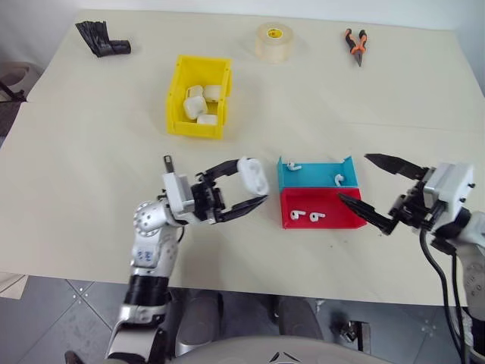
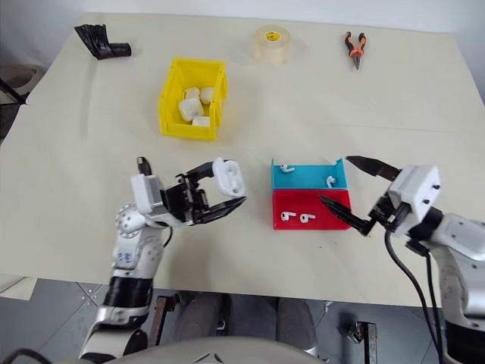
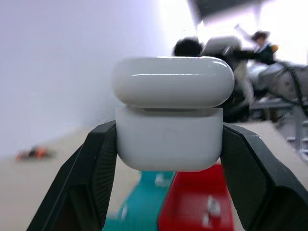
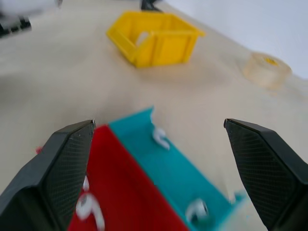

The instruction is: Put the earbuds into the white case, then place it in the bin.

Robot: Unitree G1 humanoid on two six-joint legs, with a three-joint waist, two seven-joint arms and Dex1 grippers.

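Note:
My left gripper (image 1: 254, 182) is shut on the white case (image 1: 252, 176), held in the air left of the two trays. In the left wrist view the black fingers (image 3: 91, 178) clamp the case's body (image 3: 168, 139), with the lid (image 3: 173, 82) wide open on top. Two earbuds (image 1: 294, 164) lie in the blue tray (image 1: 307, 176) and two earbuds (image 1: 305, 216) in the red tray (image 1: 333, 216). My right gripper (image 1: 355, 177) stands open and empty just right of the trays. The yellow bin (image 1: 176, 98) sits farther back on the left.
Several white cases (image 1: 201, 103) lie inside the bin. A roll of clear tape (image 1: 273, 41), orange-handled pliers (image 1: 355, 44) and a black object (image 1: 101, 39) lie along the table's far side. The table's front edge runs just below the grippers.

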